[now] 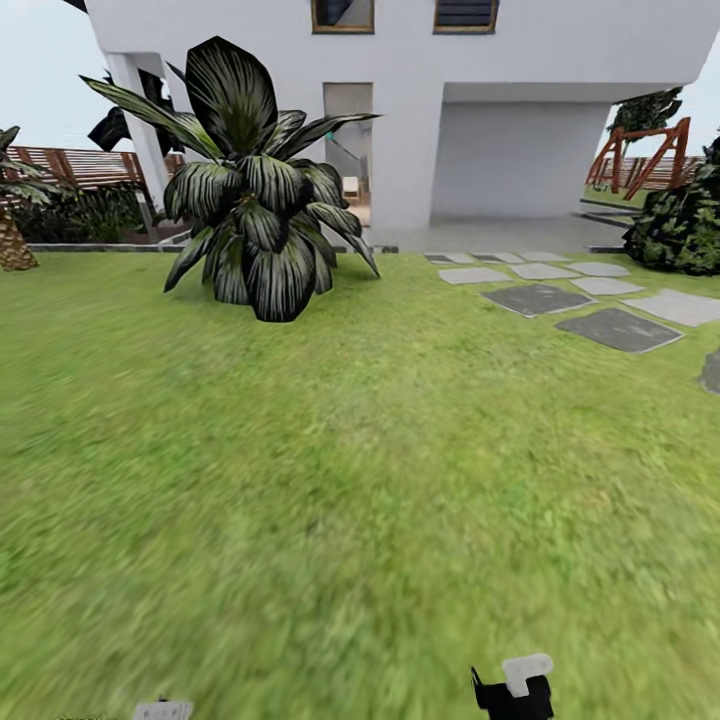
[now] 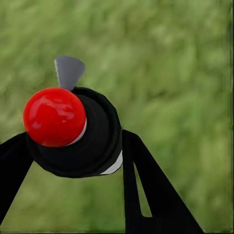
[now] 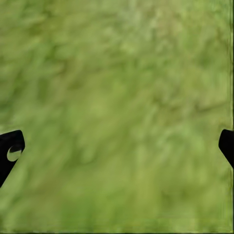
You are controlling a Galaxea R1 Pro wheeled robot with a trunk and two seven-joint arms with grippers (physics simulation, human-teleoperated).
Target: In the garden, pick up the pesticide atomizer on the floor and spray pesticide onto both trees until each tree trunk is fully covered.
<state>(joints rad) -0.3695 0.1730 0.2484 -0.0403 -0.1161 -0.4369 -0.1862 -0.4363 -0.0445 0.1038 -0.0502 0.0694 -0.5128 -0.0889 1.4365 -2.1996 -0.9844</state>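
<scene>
Left gripper [image 2: 73, 161]: two black fingers [image 2: 146, 185] pressed against either side of the pesticide atomizer [image 2: 80, 134], a black bottle with a round red cap and a grey trigger tab, held over blurred green grass [image 2: 175, 73]; this close grip is seen in the left wrist view. Right gripper [image 3: 117, 146]: fingertips [image 3: 9, 148] at opposite edges of the right wrist view, spread wide with nothing but grass between them. Head view: a small grey piece [image 1: 162, 710] at the lower edge towards the left and a black part with a pale grey tab [image 1: 515, 690] at the lower edge towards the right; which parts of the arms these are cannot be told. Lawn [image 1: 330, 480]: wide, green, filling the foreground. Broad-leaved plant [image 1: 255, 200]: dark striped leaves, standing on the grass left of centre, in front of the white house [image 1: 420, 120]. Stone slabs [image 1: 575, 295]: pale and dark grey, irregular, set in the grass at right, leading towards the house. Dark shrub [image 1: 685, 225]: far right, beside the slabs. Scaly-trunked palm [image 1: 12, 235]: at the left edge. Slatted wooden fence [image 1: 75, 165]: behind the palm. Reddish wooden frame [image 1: 650, 155]: far right, behind the shrub.
</scene>
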